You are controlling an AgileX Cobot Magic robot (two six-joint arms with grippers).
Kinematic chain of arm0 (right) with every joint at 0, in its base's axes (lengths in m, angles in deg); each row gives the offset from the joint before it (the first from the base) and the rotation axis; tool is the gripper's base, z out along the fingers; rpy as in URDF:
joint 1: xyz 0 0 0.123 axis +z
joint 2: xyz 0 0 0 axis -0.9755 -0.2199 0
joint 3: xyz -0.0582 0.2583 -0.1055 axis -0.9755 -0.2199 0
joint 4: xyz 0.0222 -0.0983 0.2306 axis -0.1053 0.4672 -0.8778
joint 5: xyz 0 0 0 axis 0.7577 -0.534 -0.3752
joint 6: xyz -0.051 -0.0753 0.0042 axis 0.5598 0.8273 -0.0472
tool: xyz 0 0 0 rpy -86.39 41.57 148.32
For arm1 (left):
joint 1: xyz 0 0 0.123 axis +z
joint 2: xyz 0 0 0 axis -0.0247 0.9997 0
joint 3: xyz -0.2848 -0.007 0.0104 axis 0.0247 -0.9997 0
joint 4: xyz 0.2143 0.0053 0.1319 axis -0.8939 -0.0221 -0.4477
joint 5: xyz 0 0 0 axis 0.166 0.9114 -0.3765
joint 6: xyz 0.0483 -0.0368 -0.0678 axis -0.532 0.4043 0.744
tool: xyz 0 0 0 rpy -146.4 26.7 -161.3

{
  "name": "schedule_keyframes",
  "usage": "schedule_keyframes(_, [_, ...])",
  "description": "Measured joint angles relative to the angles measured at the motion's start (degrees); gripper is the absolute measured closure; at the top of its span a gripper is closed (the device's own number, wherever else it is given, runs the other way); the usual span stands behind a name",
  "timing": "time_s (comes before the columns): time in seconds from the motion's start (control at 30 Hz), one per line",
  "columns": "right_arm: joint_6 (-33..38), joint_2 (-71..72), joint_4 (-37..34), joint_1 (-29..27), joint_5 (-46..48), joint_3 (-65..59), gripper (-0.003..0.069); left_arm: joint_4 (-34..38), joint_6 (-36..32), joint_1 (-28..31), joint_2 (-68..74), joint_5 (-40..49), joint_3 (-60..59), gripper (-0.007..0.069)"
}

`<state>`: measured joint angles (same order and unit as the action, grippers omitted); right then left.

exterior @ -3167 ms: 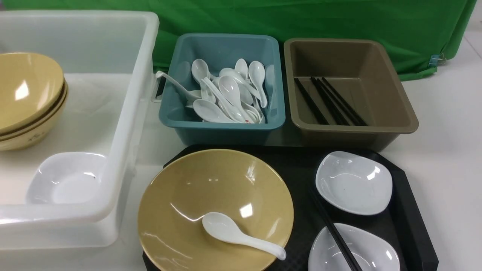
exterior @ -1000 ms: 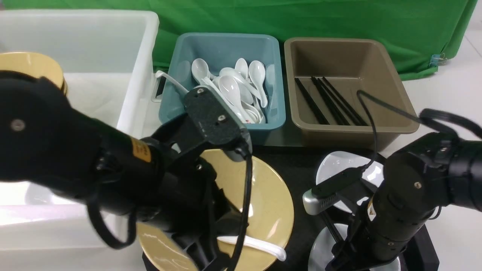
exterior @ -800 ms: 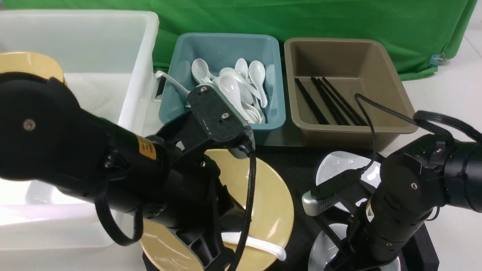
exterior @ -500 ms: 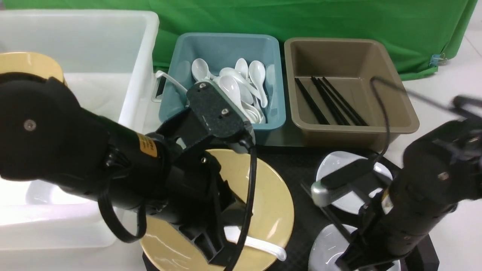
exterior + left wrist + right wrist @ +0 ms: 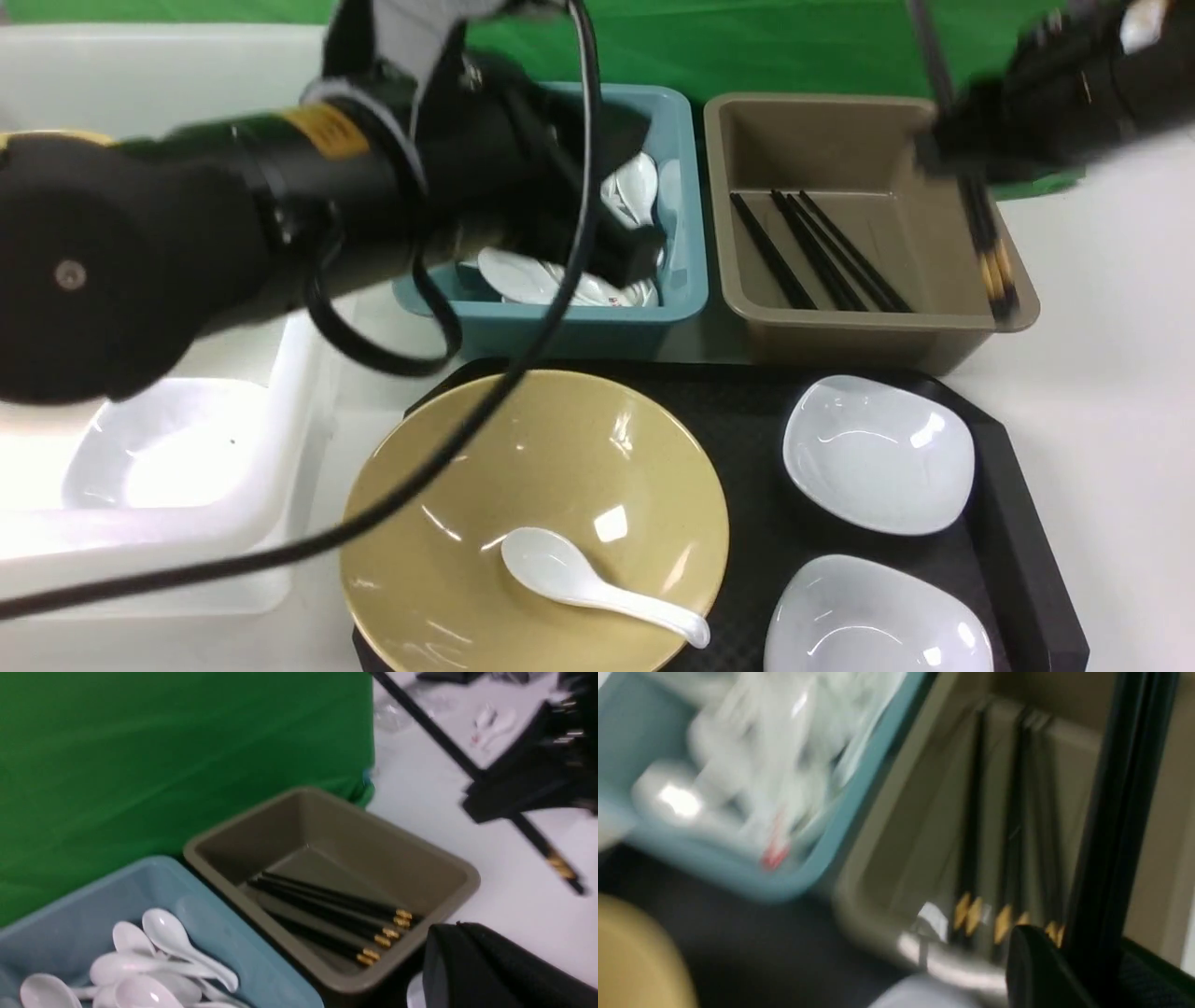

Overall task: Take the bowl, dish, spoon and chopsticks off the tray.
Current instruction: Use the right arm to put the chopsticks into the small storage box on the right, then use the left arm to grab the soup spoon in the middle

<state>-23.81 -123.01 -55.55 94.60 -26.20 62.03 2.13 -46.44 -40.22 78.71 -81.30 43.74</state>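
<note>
The mustard-yellow bowl [image 5: 532, 485] sits on the left of the black tray [image 5: 1027, 523], and the white spoon [image 5: 597, 583] lies inside it. Two white dishes [image 5: 878, 453] [image 5: 878, 621] lie on the tray's right side. My right gripper [image 5: 962, 159] [image 5: 1097, 961] is shut on the black chopsticks [image 5: 982, 233] [image 5: 1120, 812]. They hang with their gold ends down over the right rim of the brown tub [image 5: 868, 159]. My left gripper [image 5: 635, 257] [image 5: 460, 938] is shut and empty, raised over the blue tub [image 5: 677, 187].
The brown tub holds several black chopsticks [image 5: 822, 252], and the blue tub holds several white spoons [image 5: 177, 942]. A big white crate [image 5: 187, 93] at the left contains a white dish [image 5: 159, 457]. Green cloth hangs behind the tubs.
My right gripper closed on the chopsticks and carried them from the front dish up over the brown tub. The left arm rose from the bowl to the blue tub, and the spoon stayed in the bowl.
</note>
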Motion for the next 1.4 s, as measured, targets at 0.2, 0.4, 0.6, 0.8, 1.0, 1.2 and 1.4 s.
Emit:
schedule_keyframes(0.2, [0.7, -20.4, 0.1, -3.3, -4.9, 14.8, 0.0559, -0.1, 0.1, 0.0, 2.4, 5.2, 0.6, 0.0630])
schedule_keyframes(0.4, [0.7, -29.7, 0.0, -3.6, -9.2, 19.1, 0.0559, -0.1, 2.0, 0.1, 2.6, 10.4, 0.6, 0.0630])
schedule_keyframes(0.6, [0.7, -33.9, 0.0, -3.7, -4.6, 19.4, 0.0384, -2.6, 9.6, 2.2, 2.6, 26.4, 0.6, 0.0628])
schedule_keyframes(0.8, [1.4, -29.3, 1.5, -3.7, 7.8, 19.5, 0.0385, -9.1, 13.1, 3.9, 2.6, 45.6, 0.6, 0.0626])
schedule_keyframes(1.0, [5.7, -18.2, 2.1, -3.9, 23.9, 19.2, 0.0628, -9.7, 11.8, 4.1, 4.4, 49.6, 0.8, 0.0600])
schedule_keyframes(1.2, [10.7, 1.4, -8.5, -3.9, 26.6, 5.7, 0.0650, -8.3, 1.8, 4.1, 11.6, 50.8, 0.9, 0.0400])
schedule_keyframes(1.4, [15.8, 16.7, -15.7, -3.1, 26.9, -10.4, 0.0651, -2.4, -15.1, 4.1, 17.7, 46.9, 0.9, 0.0084])
